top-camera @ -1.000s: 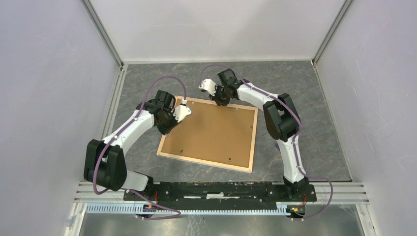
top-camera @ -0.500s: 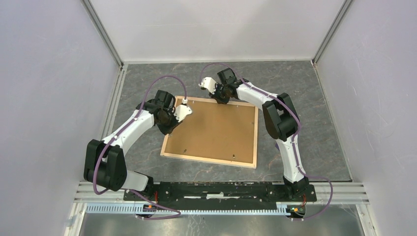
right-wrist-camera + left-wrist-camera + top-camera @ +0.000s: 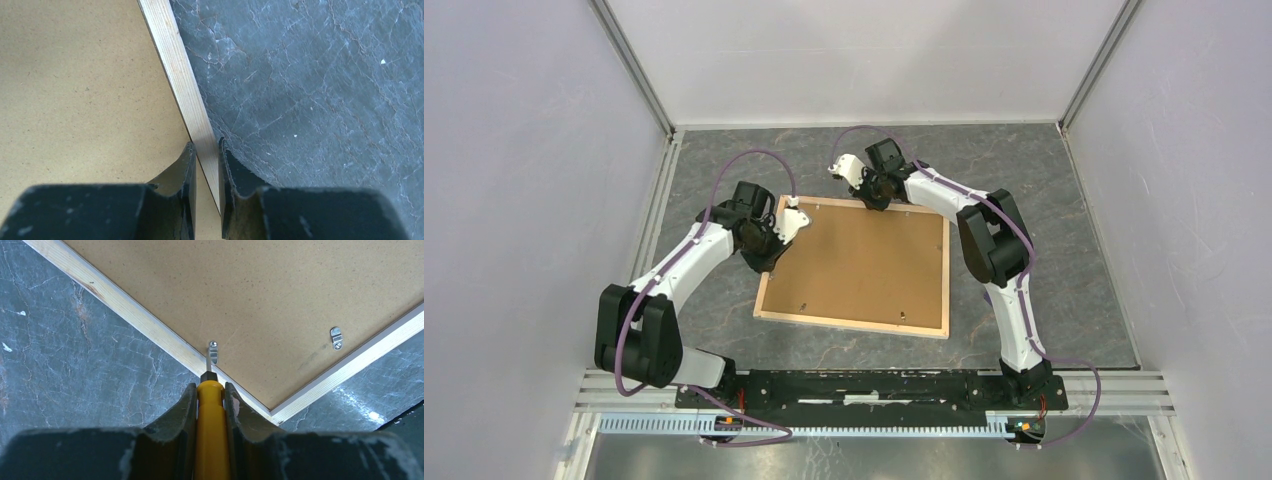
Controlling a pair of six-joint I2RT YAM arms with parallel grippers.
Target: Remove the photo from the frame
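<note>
**Wood-edged frame lies face down, held at its far rail**

Grey marbled table (image 3: 1044,260) carries the frame (image 3: 854,324), which lies flat and back-up in the middle of the workspace, a little left of centre. It sits nearly square to the arm bases, its near edge slanting slightly. A brown fibreboard backing panel (image 3: 864,265) fills it inside the pale wood border. Two small metal clips (image 3: 900,318) show on the back close to the near edge.

At the frame's left edge, about midway from near to far, the left gripper (image 3: 210,387) is pressed together on a yellow-handled tool (image 3: 212,430). The handle runs up between the two dark fingers (image 3: 186,405). A thin metal shaft juts from the handle and ends over a side clip (image 3: 213,351) that sits just inside the wood rail. Whether the tip actually touches it cannot be told. In the wrist view a corner clip (image 3: 336,337) lies on the panel to the right, near a corner of the frame.

Farthest back, the right gripper (image 3: 205,150) straddles the frame's far rail near its middle. Its fingertips pinch the pale wood strip (image 3: 172,65), one on the panel side and one on the table side.
</note>
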